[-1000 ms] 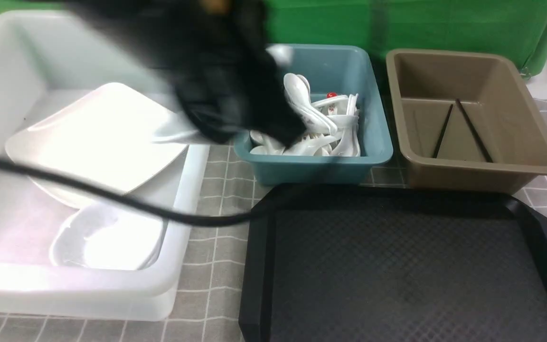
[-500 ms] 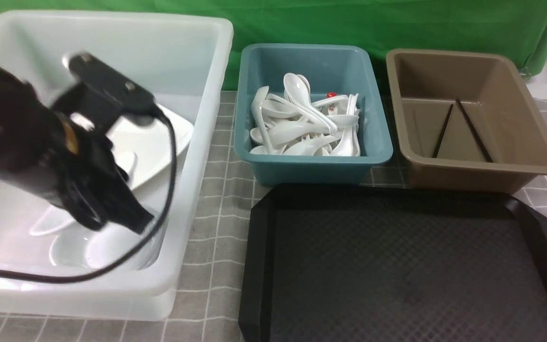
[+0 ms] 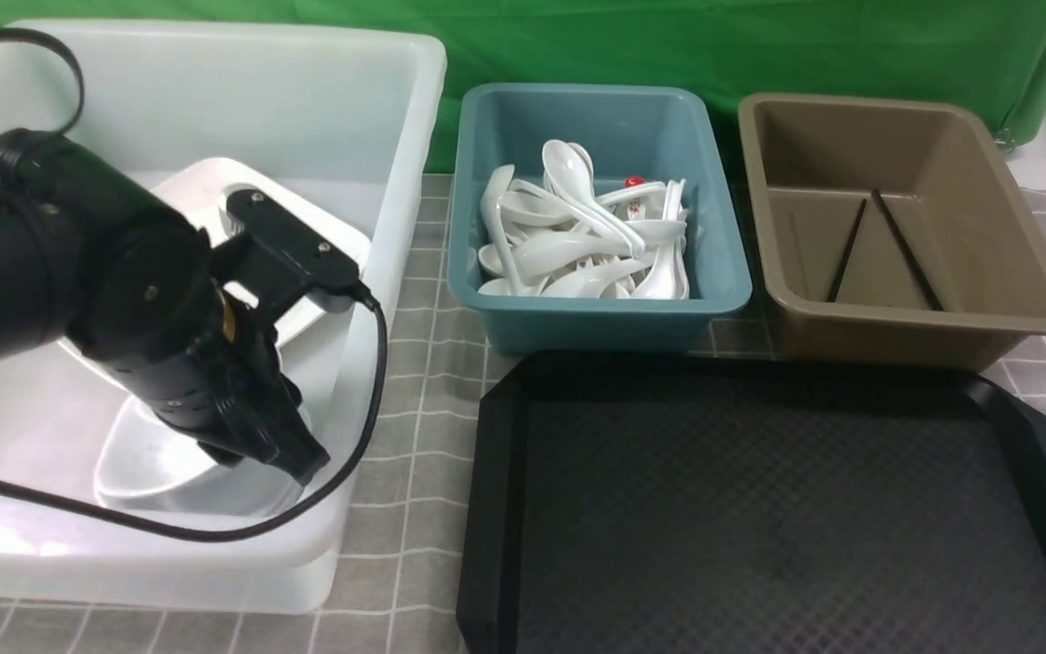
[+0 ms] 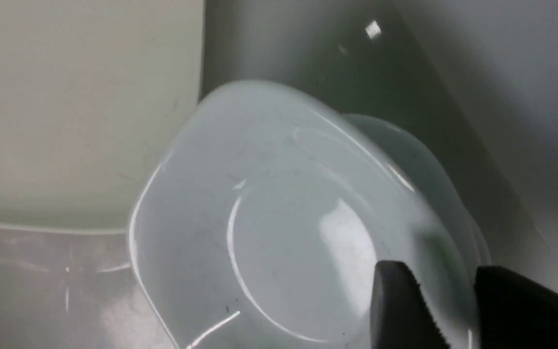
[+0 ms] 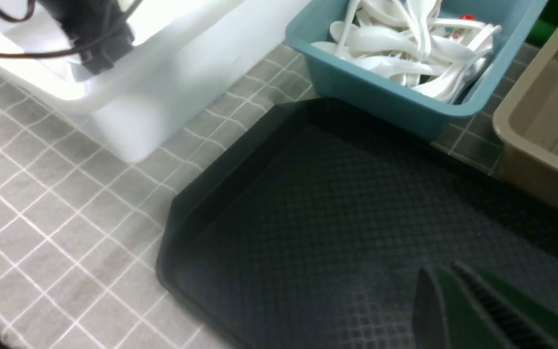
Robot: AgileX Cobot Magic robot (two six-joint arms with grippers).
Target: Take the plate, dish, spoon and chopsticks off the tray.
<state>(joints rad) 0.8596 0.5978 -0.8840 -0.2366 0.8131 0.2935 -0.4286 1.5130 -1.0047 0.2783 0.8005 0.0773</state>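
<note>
front view, tray: the tray (image 3: 759, 509) looks bare; plate (image 3: 205, 186) sits in the white bin (image 3: 378, 118), chopsticks (image 3: 877, 245) in the brown tub (image 3: 1013, 227), spoons (image 3: 577, 236) in the teal tub (image 3: 714, 236)
left wrist view, left gripper: left gripper (image 4: 446, 310) straddles the small dish (image 4: 269, 218) rim with a small gap; can't tell if it pinches. Pulling away now could drag or flip it imo
right wrist view, right gripper: right gripper (image 5: 458, 303) fingers nearly pressed together, holding nothing, high over the tray; well clear of it
</note>
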